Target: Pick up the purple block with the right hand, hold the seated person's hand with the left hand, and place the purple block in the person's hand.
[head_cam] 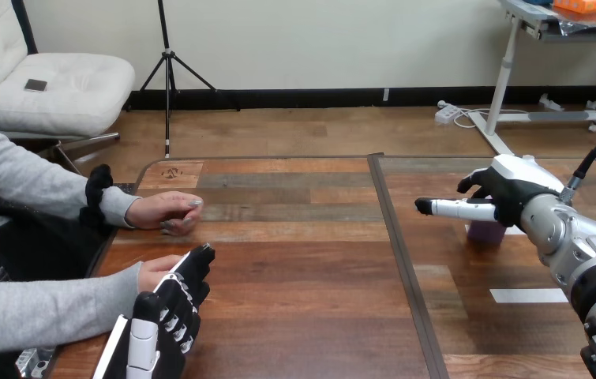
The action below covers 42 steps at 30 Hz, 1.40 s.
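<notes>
The right hand (pixel 507 197) sits right over the purple block (pixel 485 232), which peeks out just under it. It is hard to tell if it has grabbed the block. It should close snugly on both sides, then lift straight up. The left hand (pixel 170 312), fingers straight, touches the person's hand (pixel 155 272). The wooden table (pixel 302 300) looks smooth, with free space beside the right hand.

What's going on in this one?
The robot's right hand is just over the purple block on the right side of the table; whether it grips it is unclear. Its left hand lies with straight fingers against the person's nearer hand, not curled round it. The person's other hand rests on the table.
</notes>
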Available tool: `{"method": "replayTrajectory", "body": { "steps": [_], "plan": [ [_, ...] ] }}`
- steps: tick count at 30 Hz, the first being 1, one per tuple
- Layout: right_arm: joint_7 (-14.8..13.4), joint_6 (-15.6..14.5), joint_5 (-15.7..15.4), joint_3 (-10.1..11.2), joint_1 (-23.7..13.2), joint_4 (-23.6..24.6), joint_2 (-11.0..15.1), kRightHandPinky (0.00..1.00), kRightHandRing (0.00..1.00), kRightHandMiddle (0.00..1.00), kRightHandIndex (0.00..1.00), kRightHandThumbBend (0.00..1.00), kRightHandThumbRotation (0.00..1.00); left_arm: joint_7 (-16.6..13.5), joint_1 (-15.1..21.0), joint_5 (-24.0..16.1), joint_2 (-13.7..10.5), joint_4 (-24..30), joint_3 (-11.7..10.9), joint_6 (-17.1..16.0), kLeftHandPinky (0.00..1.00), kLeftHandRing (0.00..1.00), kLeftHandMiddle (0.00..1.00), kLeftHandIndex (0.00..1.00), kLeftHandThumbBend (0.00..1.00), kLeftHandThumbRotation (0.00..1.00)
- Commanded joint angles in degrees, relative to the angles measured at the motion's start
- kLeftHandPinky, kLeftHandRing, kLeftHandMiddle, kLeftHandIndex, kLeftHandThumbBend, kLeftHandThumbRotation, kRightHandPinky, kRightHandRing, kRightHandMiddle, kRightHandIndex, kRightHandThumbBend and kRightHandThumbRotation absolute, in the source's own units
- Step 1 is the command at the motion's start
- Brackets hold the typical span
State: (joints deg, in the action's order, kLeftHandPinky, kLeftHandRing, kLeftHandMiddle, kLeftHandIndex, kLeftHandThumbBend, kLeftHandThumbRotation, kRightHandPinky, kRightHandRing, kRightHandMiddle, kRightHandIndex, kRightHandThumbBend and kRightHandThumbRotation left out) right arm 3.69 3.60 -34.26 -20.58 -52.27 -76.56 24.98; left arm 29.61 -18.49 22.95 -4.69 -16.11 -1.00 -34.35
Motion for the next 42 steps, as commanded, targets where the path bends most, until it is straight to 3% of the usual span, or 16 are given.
{"method": "replayTrajectory", "body": {
  "steps": [1,21,33,42],
  "plan": [
    [1.75,1.22,-0.22,-1.4,2.26,0.74,-1.38,0.62,0.73,0.78,0.83,0.89,0.85,0.13,-0.15,0.3,1.73,2.79,-0.03,-0.21,1.0,0.99,0.94,0.87,0.83,1.0],
    [4.56,4.17,0.47,-1.96,4.07,2.65,-0.38,0.64,0.74,0.79,0.84,0.92,0.88,0.8,-0.11,1.01,1.38,3.37,-0.01,0.36,1.0,1.0,0.95,0.85,0.88,1.0],
    [6.33,5.87,0.66,-1.88,4.4,4.22,1.11,0.64,0.74,0.8,0.84,0.92,0.9,-0.61,0.06,-0.18,1.67,3.32,-0.1,-0.03,1.0,1.0,0.94,0.82,0.87,1.0],
    [10.6,5.97,0.25,-2.48,3.77,5.88,2.4,0.62,0.73,0.8,0.83,0.92,0.93,-0.98,-0.19,-0.25,1.66,4.09,0.15,0.42,1.0,1.0,0.95,0.82,0.85,1.0]
  ]
}}
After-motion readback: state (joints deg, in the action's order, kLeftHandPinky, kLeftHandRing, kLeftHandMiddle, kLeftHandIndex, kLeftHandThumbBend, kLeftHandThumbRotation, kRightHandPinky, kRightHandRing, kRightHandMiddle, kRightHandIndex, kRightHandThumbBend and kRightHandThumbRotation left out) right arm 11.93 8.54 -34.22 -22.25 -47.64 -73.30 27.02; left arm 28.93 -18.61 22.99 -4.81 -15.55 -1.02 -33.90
